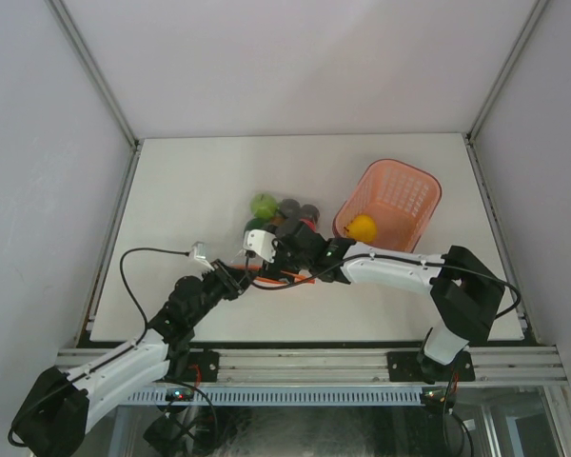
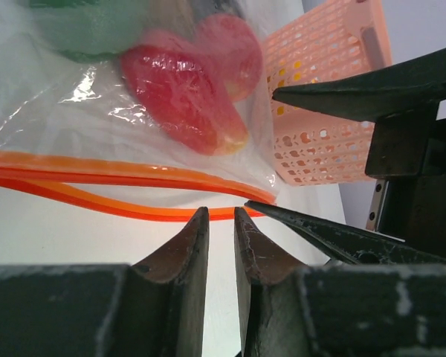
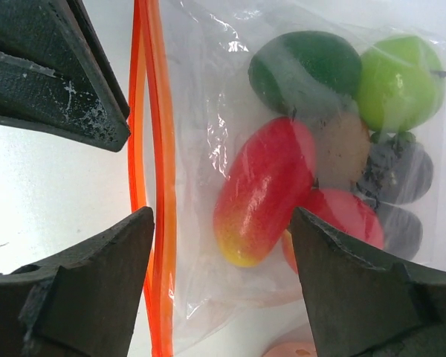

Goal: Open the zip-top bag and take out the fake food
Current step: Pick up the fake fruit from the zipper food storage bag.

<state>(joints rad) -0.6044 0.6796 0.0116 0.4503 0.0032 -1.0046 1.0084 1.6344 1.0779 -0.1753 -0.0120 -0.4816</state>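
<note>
From above, the zip-top bag point(image 1: 276, 215) of fake food point(image 1: 263, 204) lies mid-table, beside a pink basket point(image 1: 411, 195) toward the far right corner. Left wrist: the left gripper point(image 2: 221, 219), nearly closed, grips nothing beside the orange zip strip point(image 2: 97, 172). Right wrist: the right gripper point(image 3: 221, 219) gapes wide over the bag, empty.

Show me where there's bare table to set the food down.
Free: the table between left wall and zip-top bag, and the far strip behind bag and pink basket. Crowded: mid-table, where left pincer and right pincer meet at the bag.
</note>
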